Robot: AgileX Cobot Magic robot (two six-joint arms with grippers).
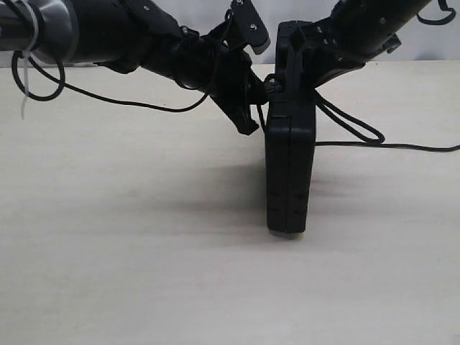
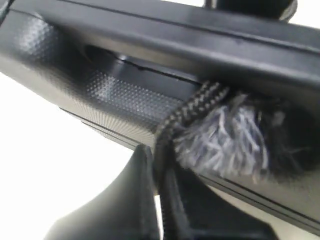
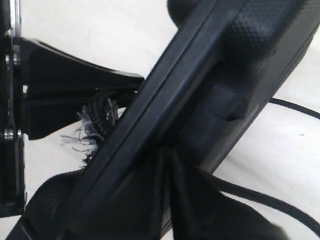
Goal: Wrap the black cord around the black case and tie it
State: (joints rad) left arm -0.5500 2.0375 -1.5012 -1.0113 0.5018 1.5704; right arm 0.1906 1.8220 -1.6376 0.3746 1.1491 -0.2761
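Flat matte black plastic case [image 1: 290, 172] w/ rounded corners stands upright on its narrow edge on the pale wood-look bench [image 1: 144, 251], next to the right pincer [image 1: 292, 85]. That pincer sits beside the case's upper part, jaws fully closed, and the black cord looks pinched btwn them.

Left pincer [image 2: 159, 170] is just beside the case's upper part, on the side facing away from the right arm, approx level w/ the right pincer's tips. Jaws closed all the way on the thin black braided cord [image 2: 192, 110], which runs up out of the gap btwn the fingers and lies against the case's textured face. The frayed grey tuft [image 2: 225, 142] at the cord's end sits just past the left pincer's tips, touching the case.

Rest of the cord is on the case's other side, below the right pincer. It hangs in a loop down to the bench, then trails along the bench away from both pincers.
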